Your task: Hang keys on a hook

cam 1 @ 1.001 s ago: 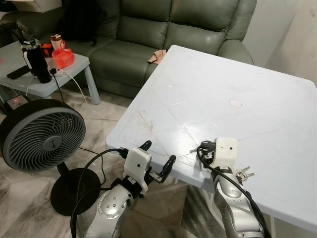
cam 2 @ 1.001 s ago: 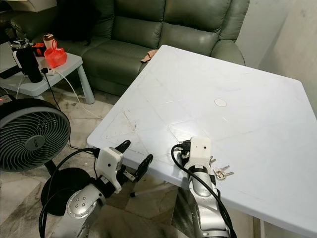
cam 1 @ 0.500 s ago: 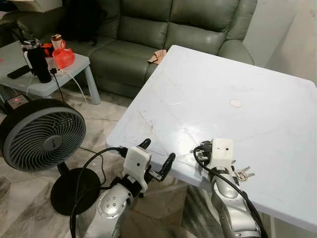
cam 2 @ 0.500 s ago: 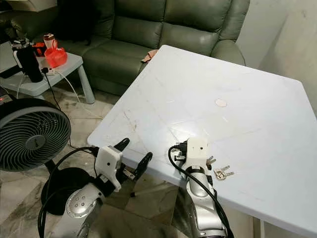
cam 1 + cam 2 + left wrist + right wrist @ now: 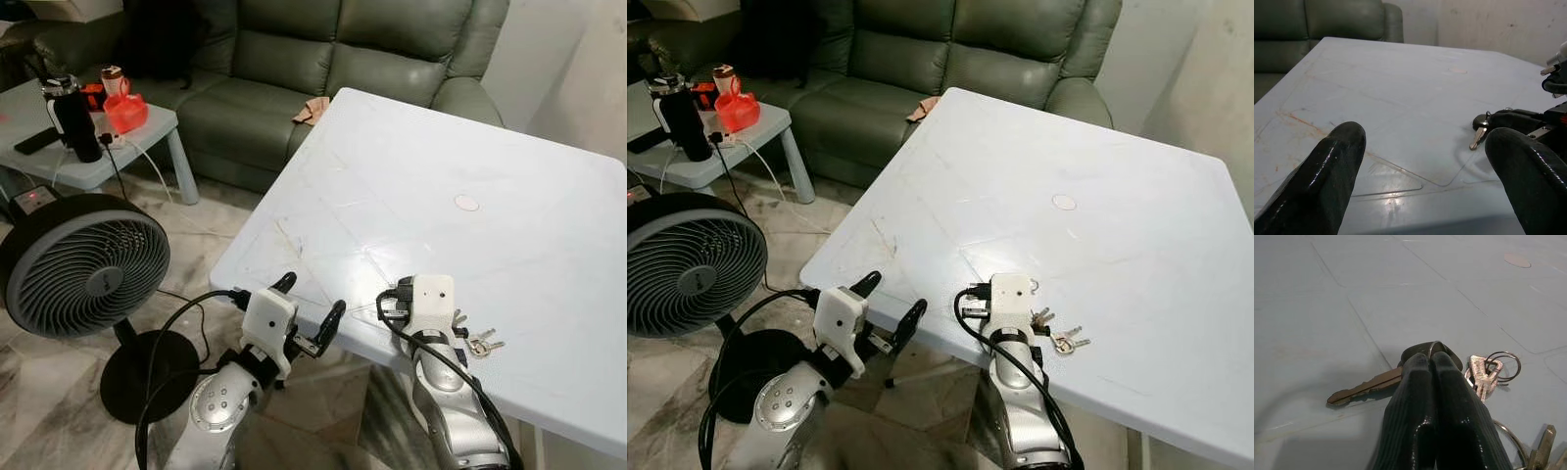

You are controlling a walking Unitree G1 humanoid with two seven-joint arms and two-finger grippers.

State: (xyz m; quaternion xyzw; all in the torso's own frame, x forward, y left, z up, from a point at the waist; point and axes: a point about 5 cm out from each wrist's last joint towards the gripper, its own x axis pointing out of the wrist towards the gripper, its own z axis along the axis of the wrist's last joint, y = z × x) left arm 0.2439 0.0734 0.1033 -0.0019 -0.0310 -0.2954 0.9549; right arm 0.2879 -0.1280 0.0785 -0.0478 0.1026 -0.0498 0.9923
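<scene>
The keys lie on the white table, near its front edge, lower right of centre in the head views. The bunch consists of a dark-headed key, several silver or brass keys and wire rings. The right gripper rests down on the table at the bunch, its two black fingers pressed together with a key ring standing up right at their tips; whether the ring is actually pinched cannot be told. In the right eye view, part of the bunch shows just beside the right wrist housing.

The left gripper is held off the table's front corner, just above table height, fingers spread wide apart and empty.

Table surface: pale, glossy, marked with faint diagonal lines and brownish scuffs near the front left corner; a small round disc sits towards the middle.

Room: a dark green sofa along the top of the frame, a cloth on its seat. Upper left, a low side table carries a dark bottle and a red bag. A black floor fan stands at left on a marbled tile floor.
</scene>
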